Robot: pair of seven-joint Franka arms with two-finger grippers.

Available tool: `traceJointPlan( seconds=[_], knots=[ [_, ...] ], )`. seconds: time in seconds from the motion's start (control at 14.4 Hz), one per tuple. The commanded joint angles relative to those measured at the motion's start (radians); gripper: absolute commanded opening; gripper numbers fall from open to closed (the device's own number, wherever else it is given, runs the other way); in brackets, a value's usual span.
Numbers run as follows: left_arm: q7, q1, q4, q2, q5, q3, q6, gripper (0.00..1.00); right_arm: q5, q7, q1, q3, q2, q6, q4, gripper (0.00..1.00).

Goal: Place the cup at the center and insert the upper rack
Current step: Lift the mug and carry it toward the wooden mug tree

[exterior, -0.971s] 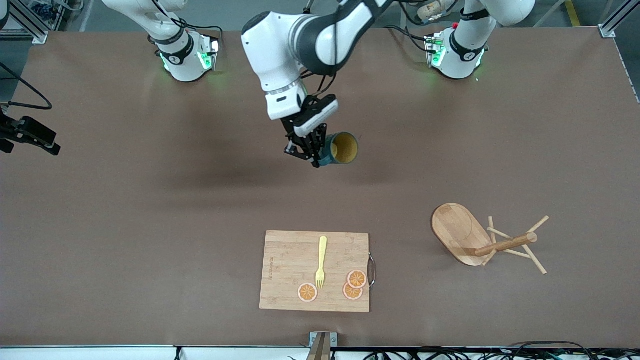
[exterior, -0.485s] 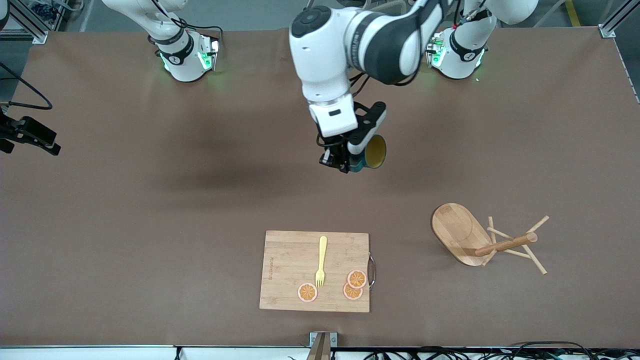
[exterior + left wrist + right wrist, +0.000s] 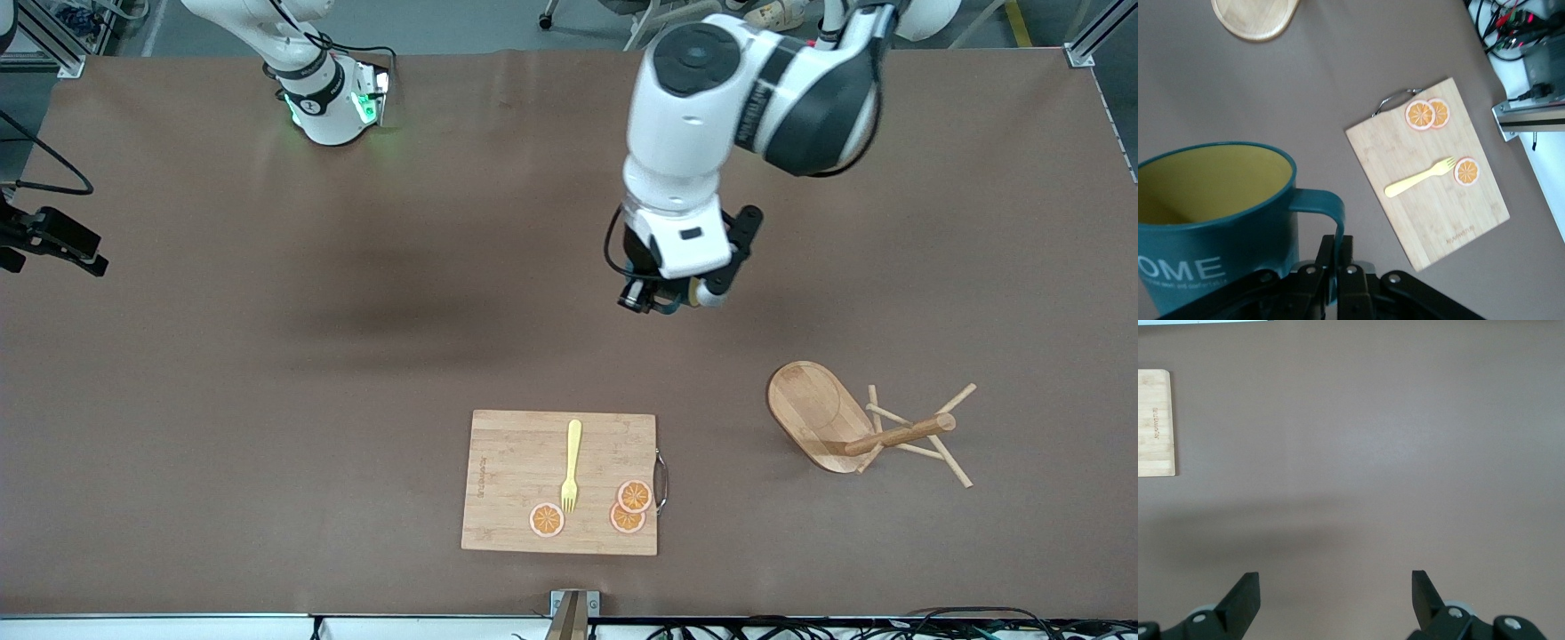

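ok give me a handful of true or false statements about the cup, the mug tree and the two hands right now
1. The left hand is shut on the handle of the cup. True.
2. The mug tree stands upright on its base. True.
3. The right hand holds the fork. False: it is open and empty over bare table; the fork lies on the cutting board.
4. Three orange slices lie on the cutting board. True.
5. The cup sits on the cutting board. False: it is held up over bare table.
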Motion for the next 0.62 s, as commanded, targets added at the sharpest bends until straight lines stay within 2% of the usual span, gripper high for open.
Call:
traceJointPlan(
  seconds=[0.0, 0.55],
  knots=[
    [0.098, 0.069, -0.043, -0.049, -0.106, -0.010, 0.010, 0.00, 0.004, -0.005, 0.005, -0.004, -0.020, 0.012, -0.019, 1.00],
    [0.360, 0.293, -0.089, -0.078, -0.431, -0.010, 0.010, 0.00, 0.004, -0.005, 0.005, -0.004, -0.017, 0.026, -0.019, 1.00]
  ],
)
